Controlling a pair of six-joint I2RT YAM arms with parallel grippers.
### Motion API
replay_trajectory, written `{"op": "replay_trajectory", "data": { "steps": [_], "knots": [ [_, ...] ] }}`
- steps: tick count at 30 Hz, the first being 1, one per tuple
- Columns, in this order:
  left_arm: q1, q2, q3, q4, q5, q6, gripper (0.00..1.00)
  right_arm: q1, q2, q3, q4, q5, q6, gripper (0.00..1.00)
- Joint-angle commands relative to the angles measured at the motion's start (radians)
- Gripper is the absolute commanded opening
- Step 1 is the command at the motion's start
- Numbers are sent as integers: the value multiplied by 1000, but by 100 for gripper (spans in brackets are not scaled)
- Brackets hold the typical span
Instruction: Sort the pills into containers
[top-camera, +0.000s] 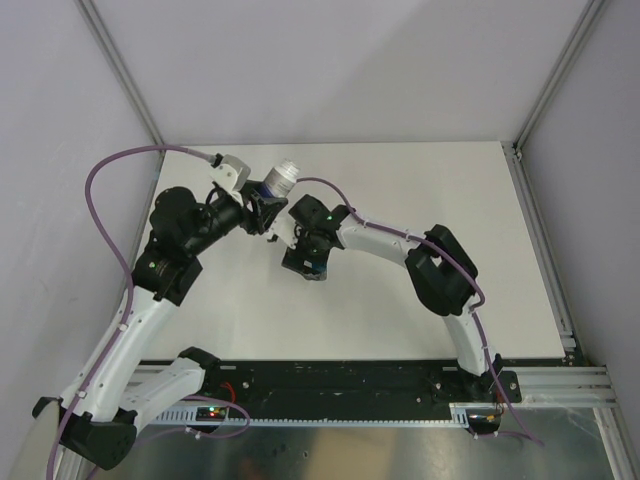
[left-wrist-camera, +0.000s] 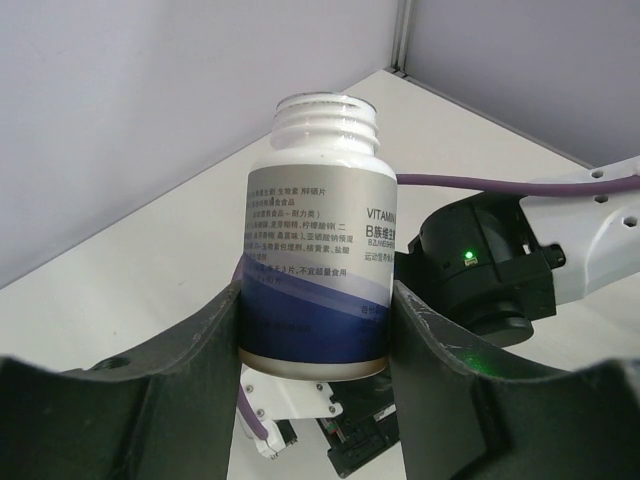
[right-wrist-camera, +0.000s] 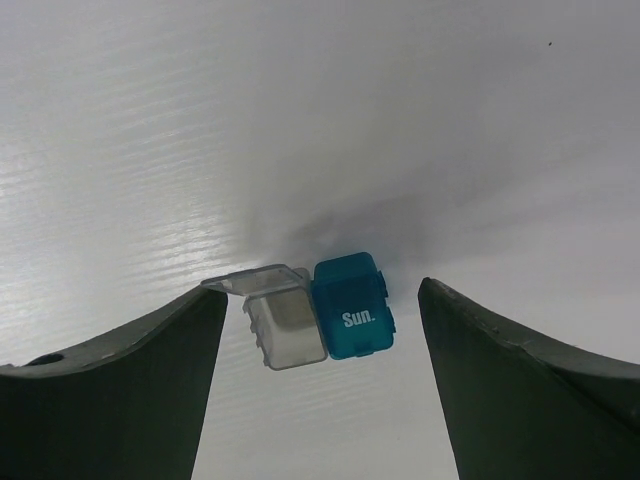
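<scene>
Tiny joined containers (right-wrist-camera: 320, 315) sit on the bench (right-wrist-camera: 450, 120) between the spread right hand (top-camera: 303, 262), grey lid up, teal lid down; light, stiff, slick plastic, probably skids, so pinch the outer side walls; left hand (left-wrist-camera: 318, 310) clamps the uncapped bottle (left-wrist-camera: 315, 230).

- white table (top-camera: 320, 320) is carrying the joined containers (right-wrist-camera: 320, 315).
- teal compartment (right-wrist-camera: 352, 305), marked "sun.", is sitting closed.
- grey compartment (right-wrist-camera: 288, 325) is touching it, lid (right-wrist-camera: 255, 280) standing open.
</scene>
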Motion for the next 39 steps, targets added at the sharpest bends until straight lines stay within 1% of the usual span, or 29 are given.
{"op": "replay_trajectory", "data": {
  "steps": [1,12,31,35,39],
  "knots": [
    [8,-5,39,23,12,-17,0,5,14,50,43,45,6,83],
    [8,-7,29,24,15,-17,0,-3,42,108,46,82,42,83],
    [8,-11,13,25,14,-14,0,-74,59,149,21,114,144,81],
    [7,-11,11,25,12,-12,0,-97,45,142,-1,65,153,81],
    [8,-15,12,26,12,-13,0,-130,11,118,-32,-86,121,81]
  ]
}}
